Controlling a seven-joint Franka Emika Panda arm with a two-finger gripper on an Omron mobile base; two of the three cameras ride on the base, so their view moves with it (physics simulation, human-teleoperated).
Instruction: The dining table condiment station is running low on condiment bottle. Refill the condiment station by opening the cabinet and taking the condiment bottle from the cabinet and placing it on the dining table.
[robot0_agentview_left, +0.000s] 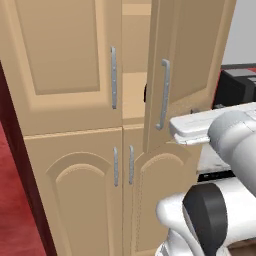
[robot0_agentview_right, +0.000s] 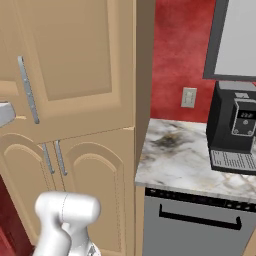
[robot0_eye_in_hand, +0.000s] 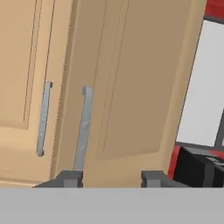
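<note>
We see the gripper (robot0_eye_in_hand: 111, 176) with its jaws parted, nothing between them, just in front of the lower part of the upper right door (robot0_eye_in_hand: 131, 83) of the cabinet (robot0_agentview_left: 70, 150). That door's handle (robot0_eye_in_hand: 83, 129) ends just above the left fingertip (robot0_eye_in_hand: 70, 177); whether they touch we cannot tell. The door stands ajar, showing a shelf (robot0_agentview_left: 134, 90). The lower doors are shut. A coffee machine (robot0_agentview_right: 234, 130) sits on the counter (robot0_agentview_right: 175, 155) at its back edge.

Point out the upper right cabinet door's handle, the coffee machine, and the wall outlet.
upper right door handle (robot0_agentview_left: 163, 95), left base view, middle of the silver bar
coffee machine (robot0_agentview_right: 236, 125), right base view, black front
wall outlet (robot0_agentview_right: 188, 97), right base view, plate centre
</note>
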